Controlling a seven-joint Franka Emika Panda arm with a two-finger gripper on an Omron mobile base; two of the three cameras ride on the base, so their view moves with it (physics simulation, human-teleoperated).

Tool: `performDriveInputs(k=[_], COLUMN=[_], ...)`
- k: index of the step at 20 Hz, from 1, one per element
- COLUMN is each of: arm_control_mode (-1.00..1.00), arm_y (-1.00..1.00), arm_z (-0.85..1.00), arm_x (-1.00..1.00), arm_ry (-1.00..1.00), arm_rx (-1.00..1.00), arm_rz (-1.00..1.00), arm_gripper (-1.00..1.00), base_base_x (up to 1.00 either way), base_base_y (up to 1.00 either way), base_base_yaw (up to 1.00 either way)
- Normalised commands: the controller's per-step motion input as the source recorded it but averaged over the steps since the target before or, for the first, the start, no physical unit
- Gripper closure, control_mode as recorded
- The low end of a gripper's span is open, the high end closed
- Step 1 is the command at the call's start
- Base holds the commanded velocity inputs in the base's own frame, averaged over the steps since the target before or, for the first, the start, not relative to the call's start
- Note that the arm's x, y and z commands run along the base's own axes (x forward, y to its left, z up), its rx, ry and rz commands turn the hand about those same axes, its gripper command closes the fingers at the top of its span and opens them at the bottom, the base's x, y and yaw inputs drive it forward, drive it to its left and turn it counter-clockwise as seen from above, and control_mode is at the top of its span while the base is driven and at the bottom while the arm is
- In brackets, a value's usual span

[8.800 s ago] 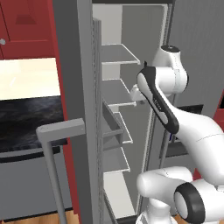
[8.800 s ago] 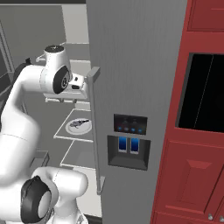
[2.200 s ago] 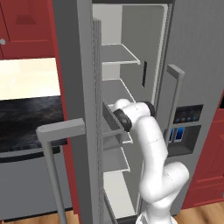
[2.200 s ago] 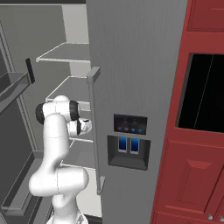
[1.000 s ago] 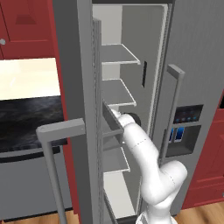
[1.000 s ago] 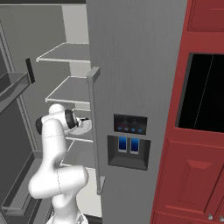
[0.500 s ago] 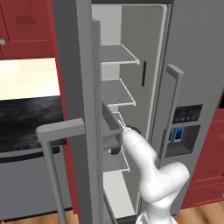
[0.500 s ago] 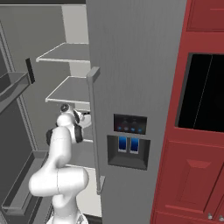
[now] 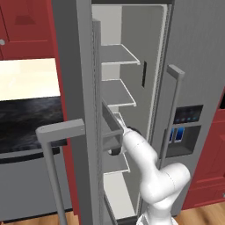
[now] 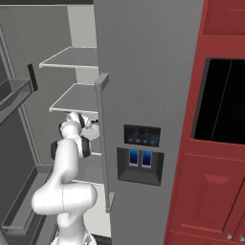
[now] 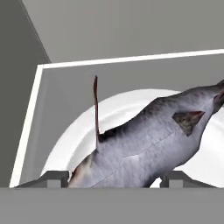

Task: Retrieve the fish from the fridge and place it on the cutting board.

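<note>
We see the fish [image 11: 148,148] up close from the hand camera — silvery-grey and scaled, with a reddish-brown fin standing upright and a small brownish side fin. It lies on a white plate [image 11: 65,144] on a white-edged shelf [image 11: 30,118] inside the fridge [image 9: 132,66]. Our end effector [image 11: 114,177] has its two fingertips [image 11: 54,177] set apart, one on each side of the fish's body — whether they press on it we cannot tell. From the base cameras, the white arm [image 9: 145,162] reaches past the open door [image 9: 83,114] to the middle shelf level.
</note>
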Motion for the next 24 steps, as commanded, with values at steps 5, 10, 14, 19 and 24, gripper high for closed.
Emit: performDriveInputs(k=[5,10,14,19,24], arm_control_mode=[-1.0,-1.0,-1.0,-1.0,-1.0], arm_y=[-0.35,-0.56,-0.78,-0.75,0.0], arm_z=[-0.76,-0.97,-1.0,-0.4,1.0], arm_x=[-1.0,-1.0,-1.0,-0.99,-0.74], arm_ry=[-0.41,-0.42,-0.28,-0.17,-0.2], arm_rx=[-0.01,0.0,-0.09,0.07,0.13], arm_rz=[0.02,0.0,0.02,0.01,-0.04], arm_gripper=[1.0,1.0,1.0,1.0,1.0], base_base_x=[0.0,0.0,0.0,0.0,0.0], base_base_y=[0.0,0.0,0.0,0.0,0.0], base_base_yaw=[0.0,0.0,0.0,0.0,0.0])
